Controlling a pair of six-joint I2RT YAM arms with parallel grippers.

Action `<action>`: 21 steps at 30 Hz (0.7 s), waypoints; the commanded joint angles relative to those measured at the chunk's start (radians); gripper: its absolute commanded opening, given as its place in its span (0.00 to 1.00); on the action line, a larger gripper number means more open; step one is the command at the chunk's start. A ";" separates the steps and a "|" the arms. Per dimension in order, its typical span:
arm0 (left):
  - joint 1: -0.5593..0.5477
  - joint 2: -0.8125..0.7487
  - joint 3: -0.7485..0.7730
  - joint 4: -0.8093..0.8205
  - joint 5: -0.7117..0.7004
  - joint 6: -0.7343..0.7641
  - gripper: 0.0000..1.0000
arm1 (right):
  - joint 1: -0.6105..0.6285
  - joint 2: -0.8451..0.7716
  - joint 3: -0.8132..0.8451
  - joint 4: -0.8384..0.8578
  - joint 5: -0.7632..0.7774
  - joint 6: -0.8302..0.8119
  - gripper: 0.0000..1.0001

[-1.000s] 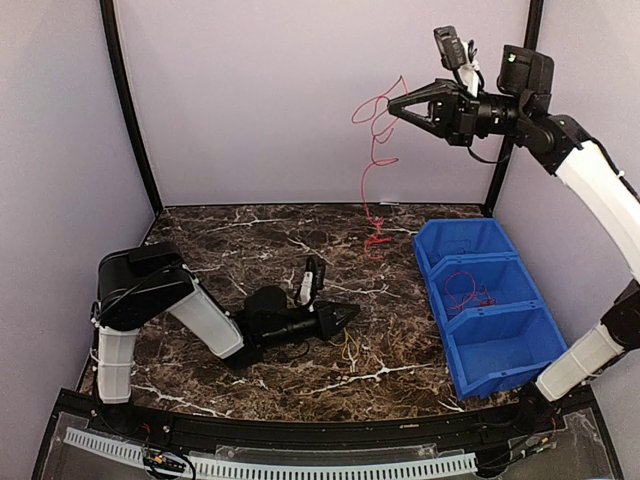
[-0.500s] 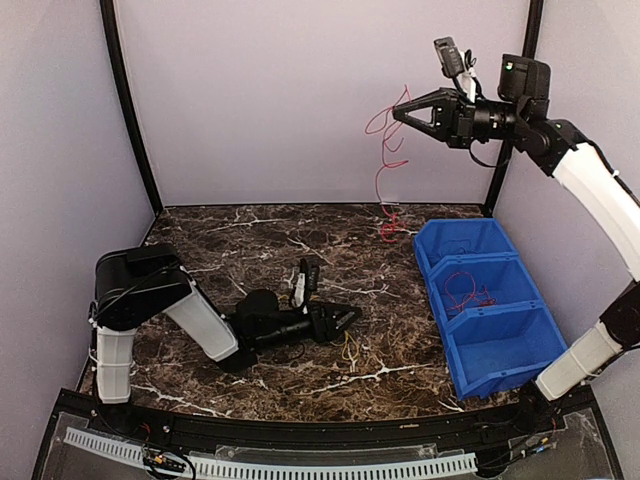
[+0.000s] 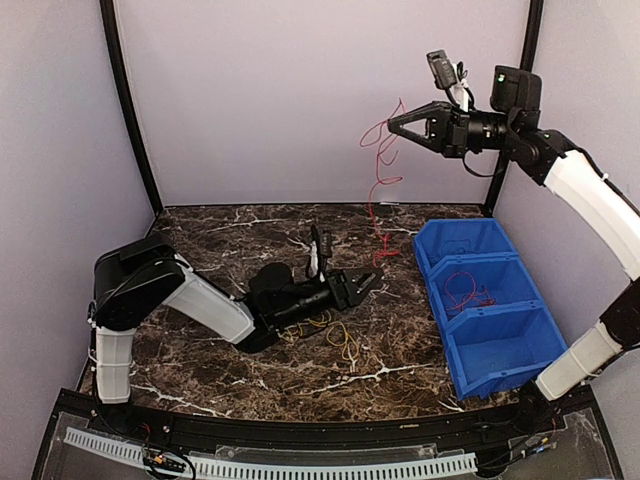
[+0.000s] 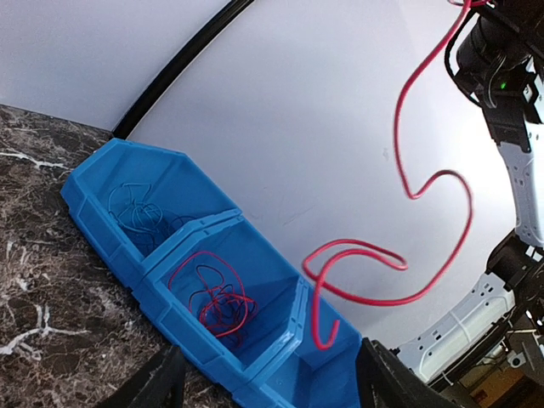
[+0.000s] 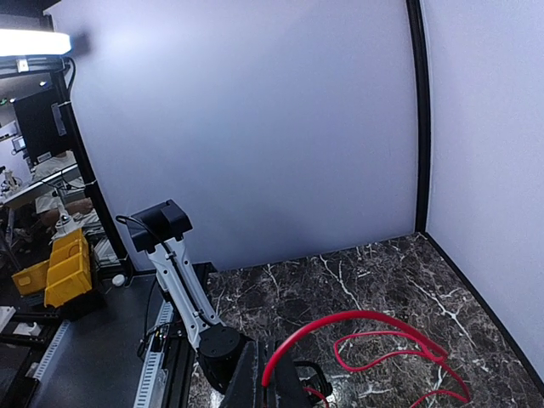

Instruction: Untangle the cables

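The right claw is raised high above the far end of the blue bin, its two fingers drawn together and clamped on a red cable. In the right wrist view the cable comes out from between the fingertips and curls away in loose loops. From the claw it hangs in several irregular bends, and its lower end reaches down just off the bin's far left corner; whether it touches the worktop cannot be told. The left claw sits low over the worktop, well to the left of the bin and pointing toward it. Its fingers are spread wide apart with nothing between them — the left wrist view shows only the bin and the dangling red cable in the gap. Just on the near side of this claw, thin yellow cables lie on the worktop in a small loose tangle, left of the bin's middle compartment. Inside the bin, the middle compartment holds a second red cable in a loose coil, and the far compartment holds a faint blue cable.
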 commanded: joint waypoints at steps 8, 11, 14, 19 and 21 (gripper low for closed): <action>0.020 0.061 0.149 0.019 0.037 -0.058 0.60 | -0.001 -0.027 -0.025 0.077 -0.031 0.039 0.00; 0.023 0.070 0.171 0.016 0.044 -0.057 0.53 | -0.001 -0.027 -0.025 0.081 -0.032 0.042 0.00; 0.025 0.078 0.174 0.028 0.043 -0.059 0.49 | -0.002 -0.029 -0.028 0.087 -0.035 0.048 0.00; 0.032 0.085 0.169 0.058 0.049 -0.075 0.34 | -0.001 -0.031 -0.033 0.094 -0.037 0.053 0.00; 0.034 0.089 0.167 0.076 0.054 -0.079 0.20 | -0.001 -0.030 -0.035 0.095 -0.037 0.054 0.00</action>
